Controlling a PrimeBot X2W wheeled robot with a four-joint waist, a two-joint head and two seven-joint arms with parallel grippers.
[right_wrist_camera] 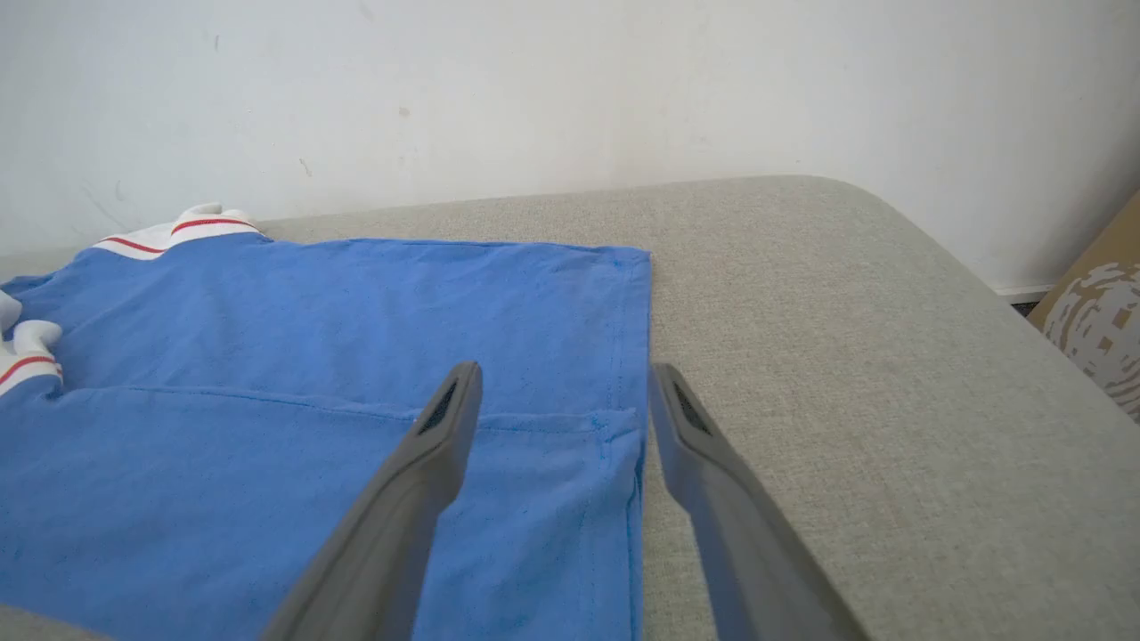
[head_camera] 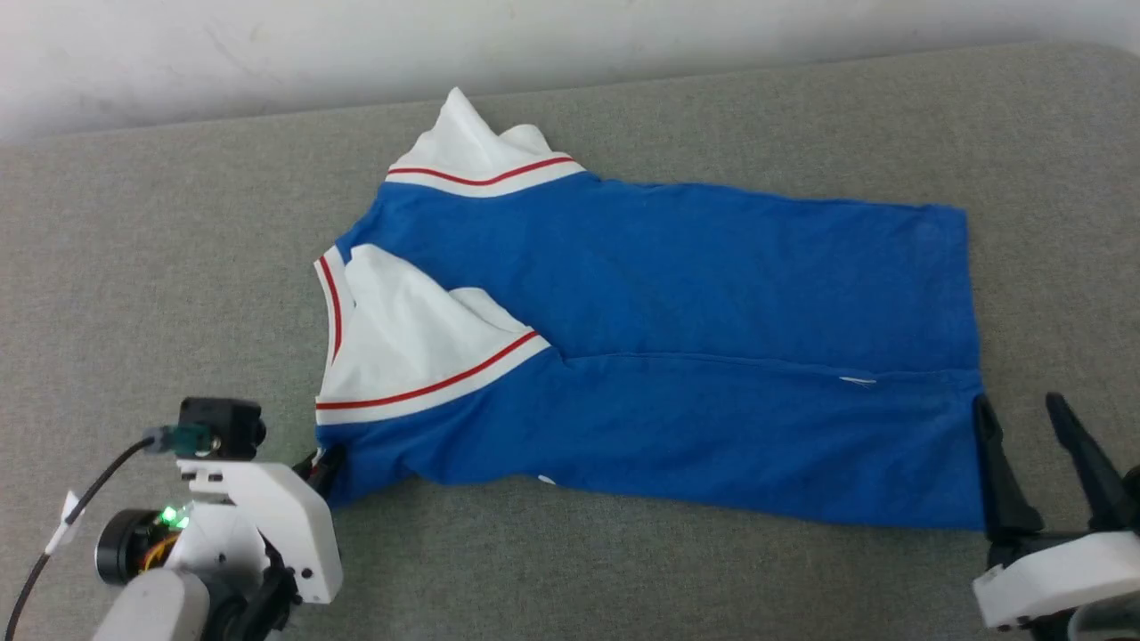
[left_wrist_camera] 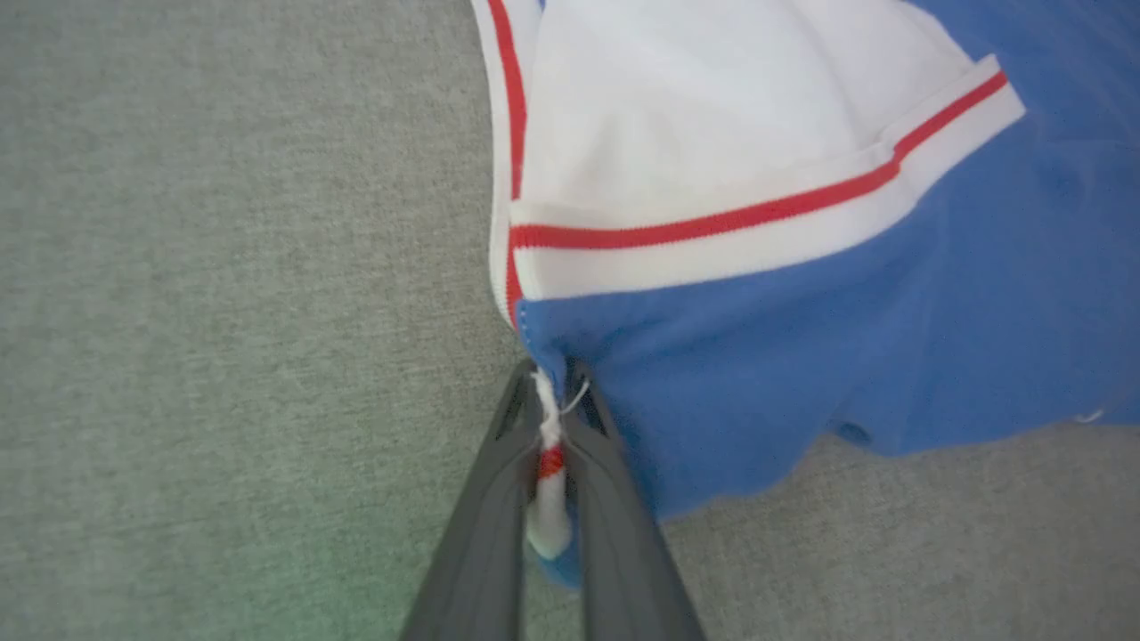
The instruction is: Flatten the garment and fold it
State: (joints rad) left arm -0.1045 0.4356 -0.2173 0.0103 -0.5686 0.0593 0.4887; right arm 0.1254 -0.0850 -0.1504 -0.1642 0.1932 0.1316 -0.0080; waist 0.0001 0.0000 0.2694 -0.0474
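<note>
The garment (head_camera: 677, 356) is lying half-folded on the desk (head_camera: 178, 223). The left hand (left_wrist_camera: 552, 378) is pinching its near shoulder corner, and the right hand (right_wrist_camera: 565, 374) is hovering open at the hem corner. That hand likely needs to close there before both lift.

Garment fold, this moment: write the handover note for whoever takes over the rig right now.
Left gripper: shut on the garment, pinching its striped trim at the near left corner.
Right gripper: open, fingers either side of the hem edge at the near right corner, nothing held.
Garment: spread on the grey padded surface, sleeves toward the robot's left, hem toward its right.
Done: mostly flat; the near long edge looks folded over the body, one white sleeve on top.
Left: far sleeve sticks out crumpled; right gripper probably has to close on the hem before the next fold.
</note>
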